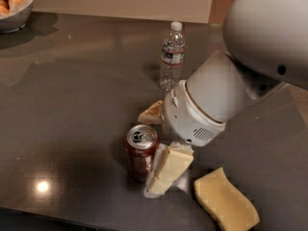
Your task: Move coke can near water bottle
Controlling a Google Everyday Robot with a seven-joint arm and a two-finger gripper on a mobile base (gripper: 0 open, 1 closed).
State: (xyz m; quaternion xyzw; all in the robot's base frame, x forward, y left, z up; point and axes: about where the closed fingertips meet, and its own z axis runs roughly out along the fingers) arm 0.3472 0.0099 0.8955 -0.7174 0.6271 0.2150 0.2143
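Observation:
The coke can point(141, 150), dark red with a silver top, stands upright on the dark table point(72, 105) near the front. The water bottle point(172, 57), clear with a white cap and a dark label band, stands upright further back and a little to the right. My gripper point(159, 141) is just right of the can, open. One cream finger point(151, 113) is behind the can. The other finger point(169, 170) is at the can's right side, close to or touching it. The can is not enclosed by the fingers.
A yellow sponge point(225, 205) lies on the table at the front right, beside the gripper. A bowl point(14, 13) with round orange-brown food sits at the back left corner. The table's front edge runs along the bottom left.

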